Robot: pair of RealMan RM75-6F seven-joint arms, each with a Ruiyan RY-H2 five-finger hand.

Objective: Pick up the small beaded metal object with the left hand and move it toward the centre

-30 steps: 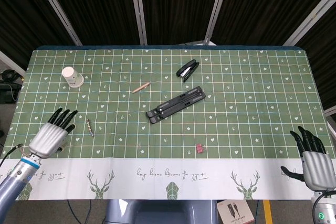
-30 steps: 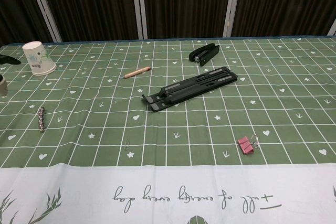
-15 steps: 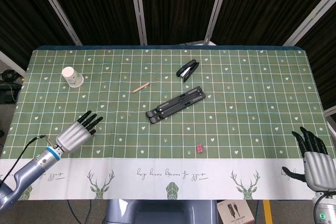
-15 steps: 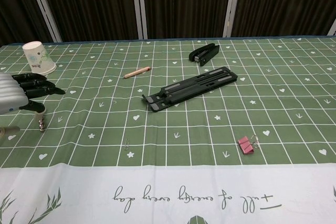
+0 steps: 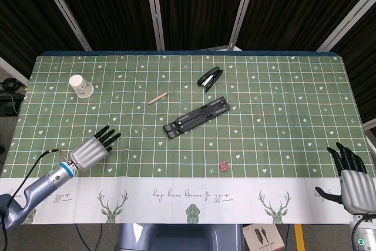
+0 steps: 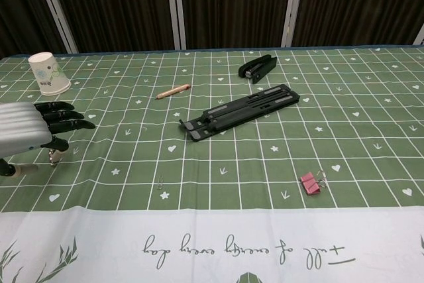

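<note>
Over the table's (image 5: 247,110) left side, our left hand (image 5: 94,149) hovered with fingers spread, holding nothing, above the beaded metal object (image 6: 52,158). Our right hand (image 5: 351,181) rested open over the front right corner.

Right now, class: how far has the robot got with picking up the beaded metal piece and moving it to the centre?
Done: the left robot hand is over the beaded metal object, whose end shows beneath the fingers. In hand: nothing visibly gripped; the piece lies on the cloth. Left: grasp, lift, carry it toward the black folding stand. The right robot hand sits idle.
</note>
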